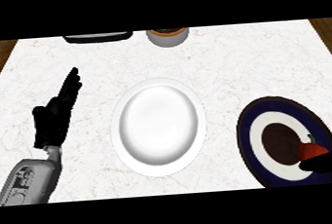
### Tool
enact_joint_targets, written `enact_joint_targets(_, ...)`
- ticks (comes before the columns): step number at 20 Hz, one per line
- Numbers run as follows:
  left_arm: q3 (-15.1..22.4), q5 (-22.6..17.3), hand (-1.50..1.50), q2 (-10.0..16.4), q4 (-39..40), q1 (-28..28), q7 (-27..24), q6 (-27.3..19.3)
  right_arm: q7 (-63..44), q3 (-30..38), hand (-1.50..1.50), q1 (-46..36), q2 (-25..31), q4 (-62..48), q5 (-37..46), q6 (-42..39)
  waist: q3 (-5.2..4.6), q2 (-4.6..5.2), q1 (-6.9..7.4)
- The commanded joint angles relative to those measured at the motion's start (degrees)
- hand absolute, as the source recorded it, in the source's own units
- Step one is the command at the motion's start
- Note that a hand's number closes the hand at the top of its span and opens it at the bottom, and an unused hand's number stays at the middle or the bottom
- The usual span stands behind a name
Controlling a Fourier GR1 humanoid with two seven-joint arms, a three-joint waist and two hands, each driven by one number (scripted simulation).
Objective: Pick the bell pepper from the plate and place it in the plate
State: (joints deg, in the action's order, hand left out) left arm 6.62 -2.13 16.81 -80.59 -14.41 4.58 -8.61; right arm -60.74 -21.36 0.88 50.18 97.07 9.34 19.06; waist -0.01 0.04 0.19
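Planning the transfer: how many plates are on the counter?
2: a white plate at the centre and a blue-rimmed plate at the right, holding the red bell pepper.

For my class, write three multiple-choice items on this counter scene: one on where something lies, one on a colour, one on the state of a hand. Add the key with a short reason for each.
1. In the head view, on which side of the white plate does the blue-rimmed plate lie?
A) its left
B) its right
C) beyond it

2. What colour is the bell pepper on the blue-rimmed plate?
A) green
B) yellow
C) red

3. The left hand is:
A) open, fingers straight, holding nothing
B) curled round the pepper
C) pressed flat on the white plate

Key:
1 B, the blue-rimmed plate lies near the view's right edge.
2 C, the pepper's body is red, with a small green stem.
3 A, the hand stands apart at the left, fingers up.
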Motion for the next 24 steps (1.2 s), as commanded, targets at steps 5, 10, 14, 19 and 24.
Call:
enact_joint_targets(5, -4.00, -0.35, 0.00, 1.05, -0.17, 1.23, -1.57, 4.73, 1.51, 2.19, -1.50, -0.11, -7.02, -6.98, 4.10, -4.92, 0.00, -0.07, -0.26)
enact_joint_targets(10, -2.34, 3.50, 0.00, -2.28, -3.23, -1.27, 5.37, 1.38, 5.65, 6.10, -1.50, 2.67, -8.51, -9.16, 3.71, -7.53, 0.00, -0.10, -0.44)
enact_joint_targets(14, -3.59, 3.70, 0.00, -2.23, -5.08, 2.86, 1.67, 3.57, 11.06, 6.46, 1.50, 2.57, -13.01, -14.45, 8.81, -7.24, 0.01, -0.08, -0.22)
enact_joint_targets(19, -4.57, 3.92, 0.00, -4.30, 1.49, 1.36, -2.70, 4.42, 9.89, 5.76, 1.50, 1.18, -17.26, -16.96, 17.07, -3.29, 0.00, -0.04, -0.26)
enact_joint_targets(24, -5.65, 5.46, 0.00, -3.32, -3.08, -0.17, 3.96, 4.94, 11.43, 10.95, 1.50, 0.55, -16.26, -15.95, 18.85, -7.59, 0.01, -0.08, -0.19)
